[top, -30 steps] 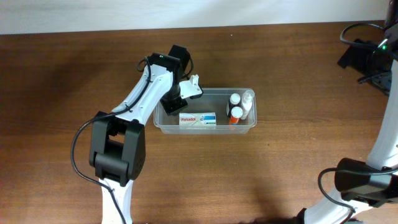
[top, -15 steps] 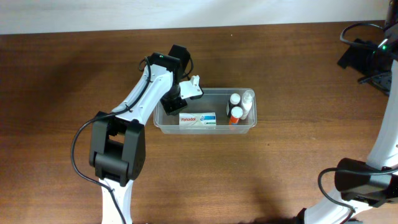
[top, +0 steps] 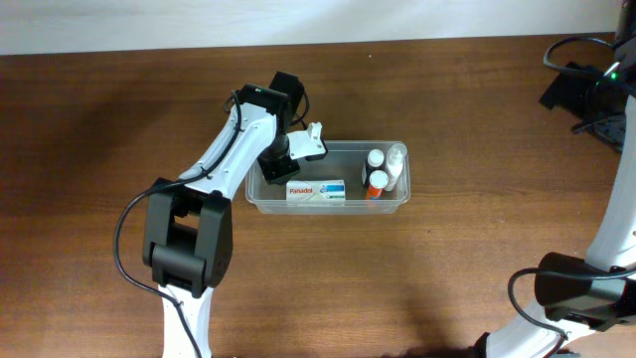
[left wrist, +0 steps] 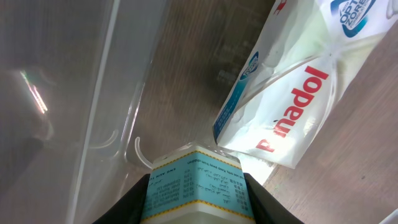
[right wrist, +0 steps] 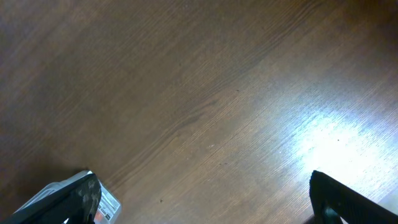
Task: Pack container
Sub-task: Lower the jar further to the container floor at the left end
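Observation:
The clear container (top: 399, 203) stands mid-table. In it lie a white Panadol box (top: 316, 191) and, at the right end, an orange bottle (top: 376, 183) with a white cap and a white bottle (top: 396, 159). My left gripper (top: 296, 151) is over the container's left end, shut on a small box with a light blue label (left wrist: 196, 183). In the left wrist view that box hangs just above the container floor, beside the Panadol box (left wrist: 292, 93) and near the clear wall (left wrist: 93, 93). My right gripper (right wrist: 205, 199) is wide open and empty over bare wood.
The brown wooden table (top: 447, 278) surrounds the container. Black equipment and cables (top: 581, 89) sit at the far right edge. The right arm's elbow is at the lower right.

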`<state>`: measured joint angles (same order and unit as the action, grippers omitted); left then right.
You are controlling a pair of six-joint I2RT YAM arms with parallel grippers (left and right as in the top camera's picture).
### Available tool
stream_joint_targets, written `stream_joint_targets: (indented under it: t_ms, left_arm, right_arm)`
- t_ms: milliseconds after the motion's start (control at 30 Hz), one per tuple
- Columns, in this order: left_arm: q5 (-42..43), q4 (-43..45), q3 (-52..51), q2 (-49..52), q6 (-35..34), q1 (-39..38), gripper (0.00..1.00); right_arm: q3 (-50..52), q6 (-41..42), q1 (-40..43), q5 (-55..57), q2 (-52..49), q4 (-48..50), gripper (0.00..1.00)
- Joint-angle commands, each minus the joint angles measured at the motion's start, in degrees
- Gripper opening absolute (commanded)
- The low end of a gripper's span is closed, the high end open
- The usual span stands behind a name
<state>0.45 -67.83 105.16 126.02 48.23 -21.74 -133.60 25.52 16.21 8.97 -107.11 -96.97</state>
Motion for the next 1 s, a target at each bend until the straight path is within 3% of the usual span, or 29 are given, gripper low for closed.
stream_joint_targets:
  t_ms: [0,967]
  left_arm:
    - [1.3,0.3,-1.1,0.6,1.2,0.1,0.35]
    - [-3.0,5.9,-5.5,0.6,-1.9,0.1,0.33]
  right_arm:
    - [-0.1,0.4,0.3,0.3,-0.2,-0.3,0.98]
    - [-0.1,0.4,0.3,0.3,-0.2,-0.3,0.98]
